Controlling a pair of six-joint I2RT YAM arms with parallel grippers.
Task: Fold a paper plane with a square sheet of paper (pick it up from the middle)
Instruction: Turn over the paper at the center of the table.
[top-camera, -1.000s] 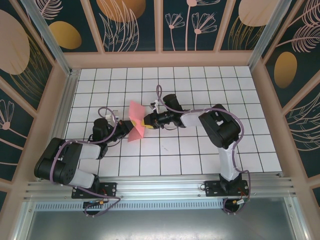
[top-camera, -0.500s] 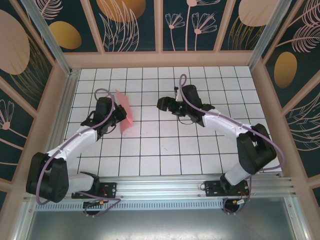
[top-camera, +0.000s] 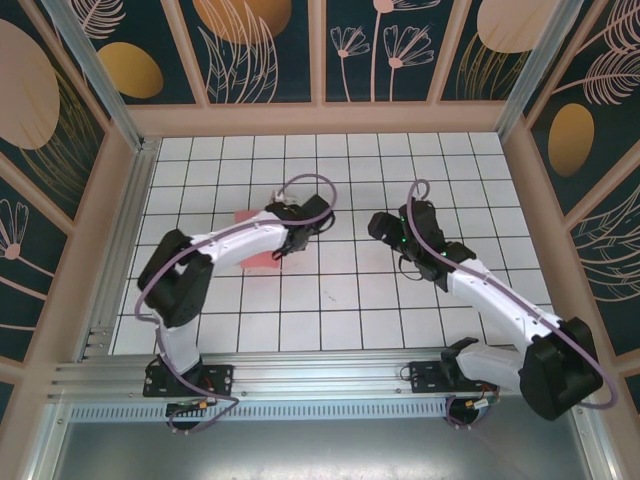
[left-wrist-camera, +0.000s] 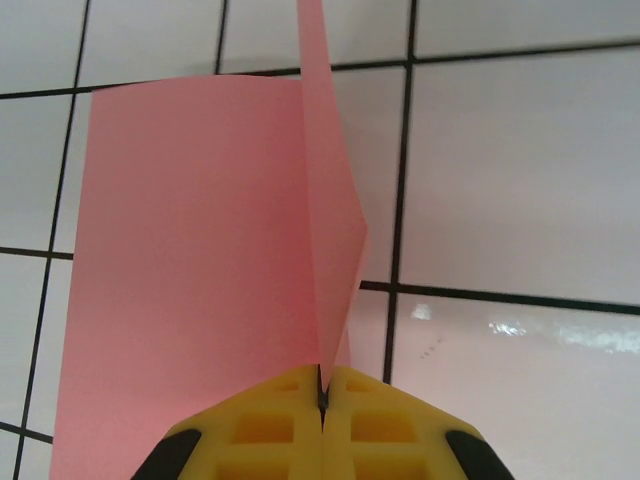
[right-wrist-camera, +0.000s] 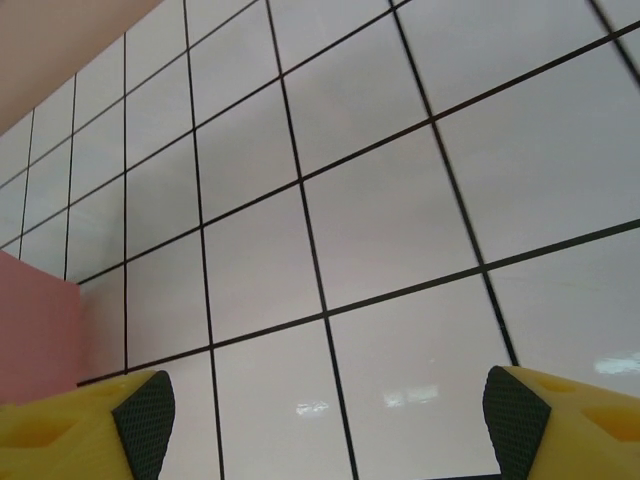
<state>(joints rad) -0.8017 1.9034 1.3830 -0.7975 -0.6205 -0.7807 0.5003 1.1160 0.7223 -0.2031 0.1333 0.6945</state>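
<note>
We judge the task is near its start. The left gripper has its jaws clamped on the square sheet of paper, which is half flat on the surface and half upright. The right gripper has its jaws apart and empty. The nose and wing folds are not yet done.

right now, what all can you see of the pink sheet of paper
The sheet of paper is thin, plain pink-red, unmarked. It is partly folded: one panel lies flat on the white gridded table, and a flap stands up along a crease, its free edge angled to a point. The left gripper, shut, pinches that flap at its near end. From above, the left arm covers most of it.
</note>
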